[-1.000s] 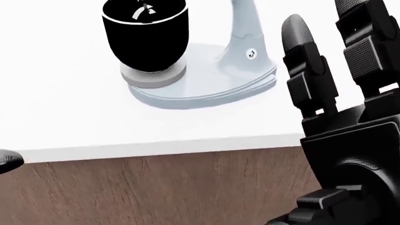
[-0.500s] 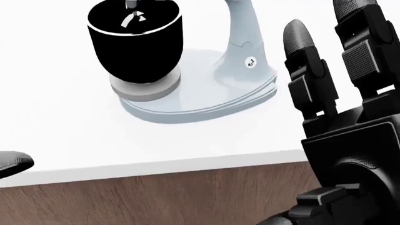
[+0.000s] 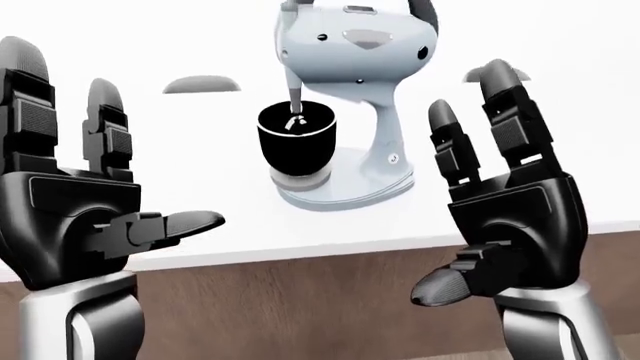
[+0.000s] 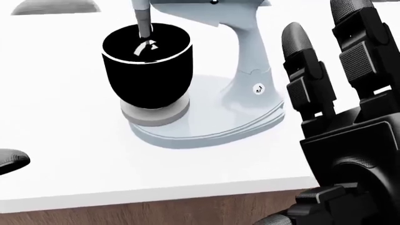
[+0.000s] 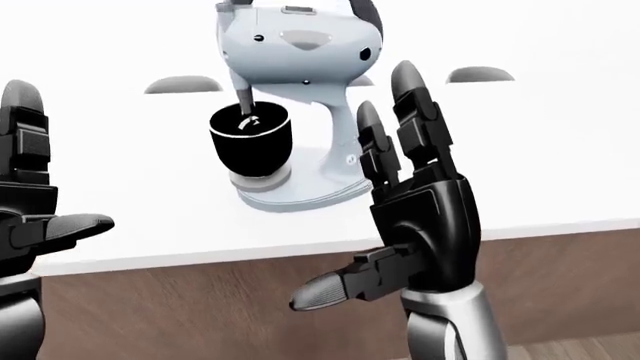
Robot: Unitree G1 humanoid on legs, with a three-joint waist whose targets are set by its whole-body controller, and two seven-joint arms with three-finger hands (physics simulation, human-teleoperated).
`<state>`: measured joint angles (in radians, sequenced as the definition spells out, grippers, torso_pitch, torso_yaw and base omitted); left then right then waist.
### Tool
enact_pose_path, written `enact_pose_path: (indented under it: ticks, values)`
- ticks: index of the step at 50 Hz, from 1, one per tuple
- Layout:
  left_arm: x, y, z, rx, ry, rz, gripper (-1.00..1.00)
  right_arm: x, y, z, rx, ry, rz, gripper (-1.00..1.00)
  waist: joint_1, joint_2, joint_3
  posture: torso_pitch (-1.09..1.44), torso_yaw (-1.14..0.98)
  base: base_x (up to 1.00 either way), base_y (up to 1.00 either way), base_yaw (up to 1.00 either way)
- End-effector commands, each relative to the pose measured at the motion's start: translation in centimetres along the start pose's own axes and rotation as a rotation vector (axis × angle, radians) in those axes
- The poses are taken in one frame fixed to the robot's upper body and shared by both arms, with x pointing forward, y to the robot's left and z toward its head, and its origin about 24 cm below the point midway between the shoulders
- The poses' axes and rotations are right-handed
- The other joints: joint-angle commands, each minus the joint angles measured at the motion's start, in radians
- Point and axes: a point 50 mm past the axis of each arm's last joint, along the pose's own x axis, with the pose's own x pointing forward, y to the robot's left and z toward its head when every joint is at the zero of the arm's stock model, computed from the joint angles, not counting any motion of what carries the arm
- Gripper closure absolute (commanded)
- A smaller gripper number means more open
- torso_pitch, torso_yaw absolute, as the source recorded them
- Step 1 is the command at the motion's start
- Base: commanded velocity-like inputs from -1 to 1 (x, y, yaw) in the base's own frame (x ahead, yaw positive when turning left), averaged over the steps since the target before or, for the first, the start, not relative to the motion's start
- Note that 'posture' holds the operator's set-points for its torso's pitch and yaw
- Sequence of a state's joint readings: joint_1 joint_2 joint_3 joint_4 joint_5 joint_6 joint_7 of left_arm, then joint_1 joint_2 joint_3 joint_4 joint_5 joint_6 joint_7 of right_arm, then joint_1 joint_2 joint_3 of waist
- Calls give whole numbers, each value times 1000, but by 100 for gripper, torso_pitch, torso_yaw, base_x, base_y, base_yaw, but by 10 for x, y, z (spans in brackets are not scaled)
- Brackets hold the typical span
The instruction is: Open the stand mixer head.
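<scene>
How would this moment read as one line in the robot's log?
stand mixer head: down, unopened | left hand: open, empty | right hand: open, empty | bowl: on base

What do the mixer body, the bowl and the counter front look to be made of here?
Stand mixer body: pale blue-grey, smooth with a soft sheen, likely painted metal or plastic. Bowl: flat black with a bright rim line; the render leaves its material open. Counter front: brown streaked grain, wood-like, under a plain white matte countertop.

I see the stand mixer [image 3: 350, 52] in smooth pale-blue gloss, like painted metal; bowl [image 4: 147, 65] flat matt black. Bench [image 4: 56, 117] top plain matt white, its face below wood-grain brown. Both hands: matt black plastic, ribbed finger pads.
</scene>
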<state>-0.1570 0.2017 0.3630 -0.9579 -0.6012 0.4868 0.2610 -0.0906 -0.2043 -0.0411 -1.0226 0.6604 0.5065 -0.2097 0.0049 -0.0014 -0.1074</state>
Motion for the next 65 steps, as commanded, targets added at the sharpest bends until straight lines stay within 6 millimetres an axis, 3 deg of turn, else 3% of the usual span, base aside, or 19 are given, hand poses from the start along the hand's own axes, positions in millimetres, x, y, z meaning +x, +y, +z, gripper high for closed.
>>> enact_pose_path:
  ticks: [1, 12, 17, 30, 65]
  values:
    - [0, -4, 9, -2, -58, -23, -98, 0, 3, 9, -6, -58, 23, -100, 0, 3, -18, -21, 0, 0, 0, 0]
    - [1, -4, 10, 6, -72, -21, -98, -1, 4, 8, -5, -50, 25, -100, 2, 5, -127, -32, 0, 0, 0, 0]
    - [1, -3, 9, 7, -72, -11, -98, -1, 3, 6, 15, -30, 18, -100, 4, 4, -147, -32, 0, 0, 0, 0]
    - [0, -2, 10, 4, -73, -11, -98, -4, 2, -8, 180, 131, -28, -100, 6, 1, -150, -32, 0, 0, 0, 0]
    - [2, -2, 9, 2, -70, -8, -98, 0, -27, -52, 102, 263, -196, -100, 12, 6, -153, -32, 0, 0, 0, 0]
